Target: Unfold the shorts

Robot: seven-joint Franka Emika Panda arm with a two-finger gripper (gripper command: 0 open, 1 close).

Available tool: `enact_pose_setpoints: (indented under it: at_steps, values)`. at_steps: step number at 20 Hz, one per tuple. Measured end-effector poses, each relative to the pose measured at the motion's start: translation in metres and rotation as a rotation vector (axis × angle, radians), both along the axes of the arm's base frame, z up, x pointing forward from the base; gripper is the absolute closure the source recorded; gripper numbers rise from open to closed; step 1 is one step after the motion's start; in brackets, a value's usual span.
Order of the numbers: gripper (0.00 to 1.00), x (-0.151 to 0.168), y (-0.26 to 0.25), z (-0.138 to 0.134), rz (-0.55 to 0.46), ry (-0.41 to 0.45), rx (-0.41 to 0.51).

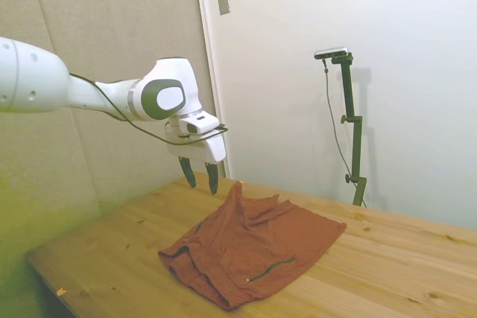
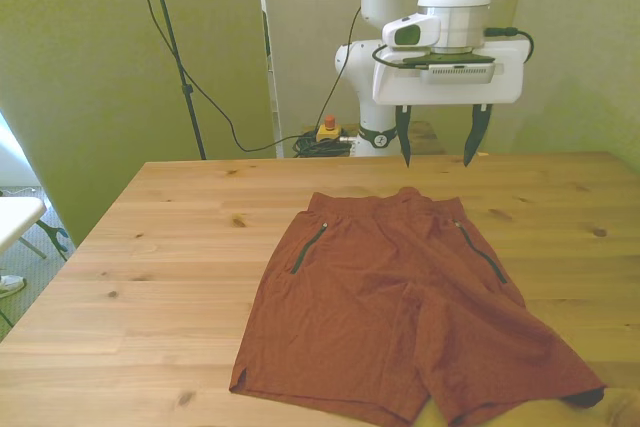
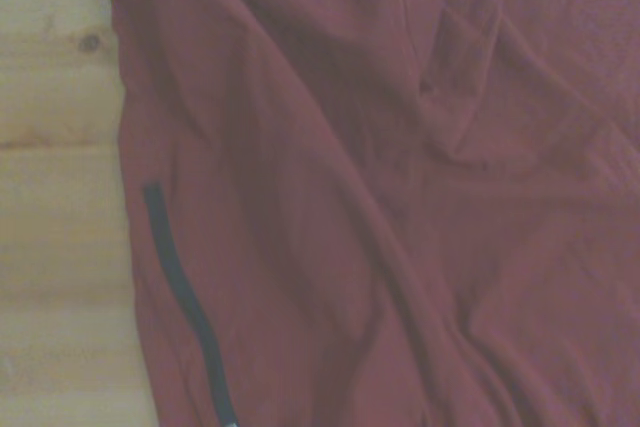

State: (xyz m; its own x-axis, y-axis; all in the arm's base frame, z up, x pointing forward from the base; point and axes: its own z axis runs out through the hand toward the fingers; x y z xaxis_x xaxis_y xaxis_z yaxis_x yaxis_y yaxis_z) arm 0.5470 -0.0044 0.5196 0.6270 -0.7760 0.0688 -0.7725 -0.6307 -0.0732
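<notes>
The rust-red shorts [image 2: 400, 297] lie spread on the wooden table [image 2: 170, 247], waistband toward the far edge and both legs toward the near edge. Two dark zipper slits show, one on each side. In the side view the shorts [image 1: 253, 247] have a small raised peak of cloth at the hem of one leg. My gripper [image 2: 438, 159] hangs open above the waistband, clear of the cloth, with nothing between its dark fingers [image 1: 212, 178]. The wrist view is filled with the shorts [image 3: 400, 207] and one zipper slit [image 3: 185, 297].
Bare wood lies on both sides of the shorts, wider on the front view's left. A red-and-yellow button box [image 2: 327, 128] and cables sit by my base behind the table. A white object [image 2: 15, 217] juts in at the front view's left edge.
</notes>
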Motion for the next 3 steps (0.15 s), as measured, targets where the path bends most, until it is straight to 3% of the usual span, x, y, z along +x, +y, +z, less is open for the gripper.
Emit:
enact_pose_setpoints:
  at_steps: [3]
  values:
    - [0.0, -0.048, -0.009, -0.007, 0.015, 0.023, 0.012]
